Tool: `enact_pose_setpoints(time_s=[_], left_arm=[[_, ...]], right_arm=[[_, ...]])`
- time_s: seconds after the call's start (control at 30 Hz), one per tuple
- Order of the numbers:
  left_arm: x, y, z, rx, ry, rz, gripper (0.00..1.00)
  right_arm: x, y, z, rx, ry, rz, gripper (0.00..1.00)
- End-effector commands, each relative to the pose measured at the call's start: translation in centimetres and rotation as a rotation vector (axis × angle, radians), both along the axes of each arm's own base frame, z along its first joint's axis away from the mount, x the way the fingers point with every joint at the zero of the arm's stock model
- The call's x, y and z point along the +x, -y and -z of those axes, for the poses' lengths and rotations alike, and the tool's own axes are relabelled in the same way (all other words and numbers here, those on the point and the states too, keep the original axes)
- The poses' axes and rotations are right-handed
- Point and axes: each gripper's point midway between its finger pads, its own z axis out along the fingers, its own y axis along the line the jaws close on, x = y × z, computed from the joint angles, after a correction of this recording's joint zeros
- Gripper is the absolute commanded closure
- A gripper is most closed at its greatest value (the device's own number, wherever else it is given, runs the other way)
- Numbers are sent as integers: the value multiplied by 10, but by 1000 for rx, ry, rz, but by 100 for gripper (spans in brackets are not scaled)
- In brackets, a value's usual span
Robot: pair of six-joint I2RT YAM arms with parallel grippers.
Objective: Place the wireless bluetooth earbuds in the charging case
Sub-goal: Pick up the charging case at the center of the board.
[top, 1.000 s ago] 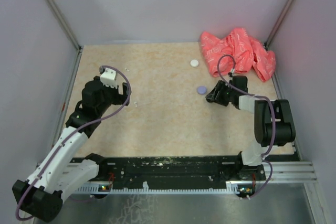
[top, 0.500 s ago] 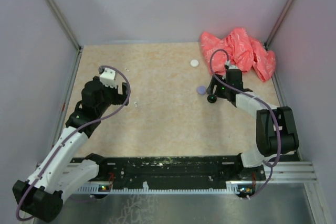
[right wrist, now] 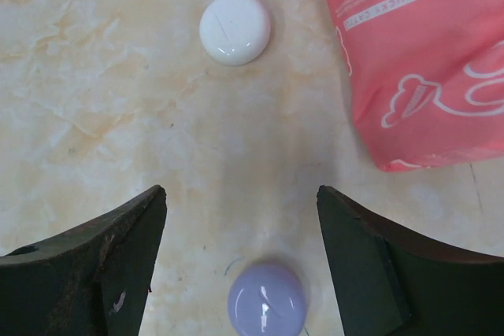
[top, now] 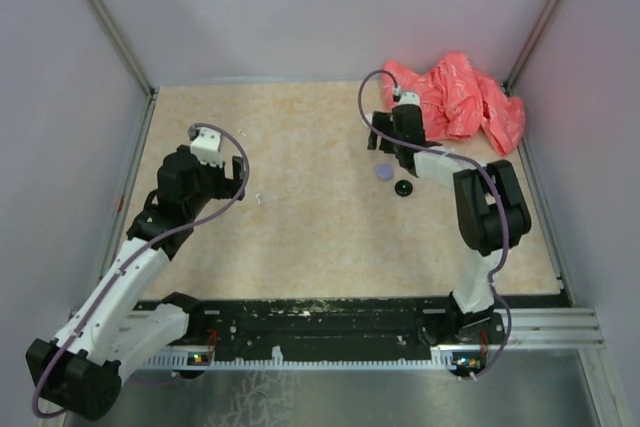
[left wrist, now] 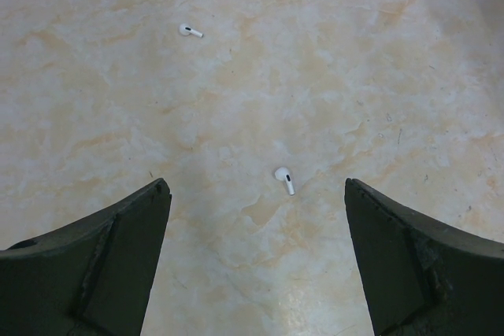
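Note:
Two tiny white earbuds lie on the beige table in the left wrist view, one just ahead of the jaws, one farther off to the left. My left gripper is open and empty, hovering over the near one; in the top view it is at the left. My right gripper is open and empty, with a round lavender case between its jaws and a round white case ahead. In the top view the right gripper is behind the lavender case. No purple or black earbuds show.
A round black case lies on the table just right of the lavender one. A crumpled pink bag fills the back right corner and reaches into the right wrist view. Grey walls enclose the table on three sides.
My right gripper has drawn away from the black case, leaving it on the table, and swung back and left over the lavender case. The left arm has not moved.

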Motion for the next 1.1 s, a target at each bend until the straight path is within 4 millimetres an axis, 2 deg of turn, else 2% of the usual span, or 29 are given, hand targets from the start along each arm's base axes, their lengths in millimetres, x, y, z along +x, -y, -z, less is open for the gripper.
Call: enact_pose_setpoints(time_s=[0.0,0.1,0.17,0.33,0.53,0.63,0.83,1.07], left_arm=[[4,-5,1,0,8,-30,5],[5,-5,2,-3,1,-30,4],[5,-4,4,-5,-4,-27,5],[5,-6,6,0,-9,-34,5],[6,-4,7,-1,-13,-25,5],[6,-3,8,-2,-16,-20,5],[6,-2,10,-1,-21,-17,5],[6,-1,8,-6,-19,-10,5]], right_arm=[[43,-14,-25,-21,135,40,23],[61,-18,-15,-39,122,61,23],[74,-20,-1,-65,107,57,23],[100,-37,8,-108,127,-49,23],[127,-34,22,-91,114,-81,23],[136,-39,27,-48,113,-127,23],[140,-55,34,-3,95,-226,26],[111,-65,32,80,65,-265,29]])
